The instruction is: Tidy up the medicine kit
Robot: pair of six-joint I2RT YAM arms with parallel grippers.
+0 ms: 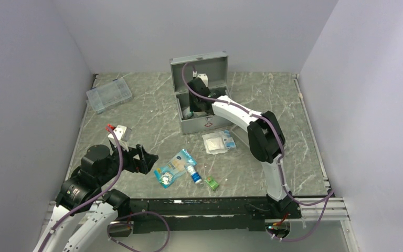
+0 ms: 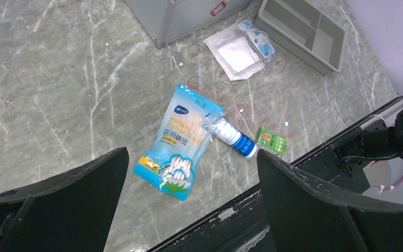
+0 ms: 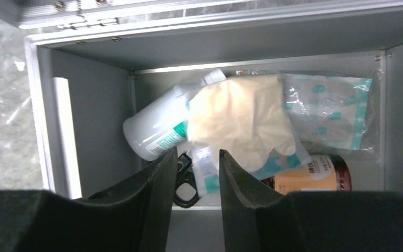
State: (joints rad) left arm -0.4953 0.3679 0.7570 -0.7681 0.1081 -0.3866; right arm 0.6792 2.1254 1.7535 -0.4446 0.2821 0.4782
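Top external: medicine kit [image 1: 204,125] is seen lid-up at far middle of worktop [image 1: 147,115] | right fingers [image 3: 147,199] slightly parted inside it, nothing clamped | left fingers [image 2: 84,184] spread wide | case judged rigid, heavy, slick; a hold by the rim is advised.

The medicine kit [image 1: 194,125] stands at the back middle of the worktop [image 1: 136,121], its lid up behind it. Inside, a bottle [image 3: 152,131] lies at the left with a glove [image 3: 241,121] draped partly over it. A sachet pack [image 3: 336,110] is at the right and a jar [image 3: 309,178] in front of that. The right hand [image 3: 197,160] hangs over the opening. A compartment box [image 1: 108,94] sits at the back left. Before the kit lies a gauze packet [image 1: 214,142], with small packets [image 1: 229,139] touching its right side. Nearer the arms lie a swab bag [image 1: 174,167], a tube [image 1: 192,173] just right of it, then a small box [image 1: 212,183]. The left hand [image 1: 148,159] is left of the swab bag.
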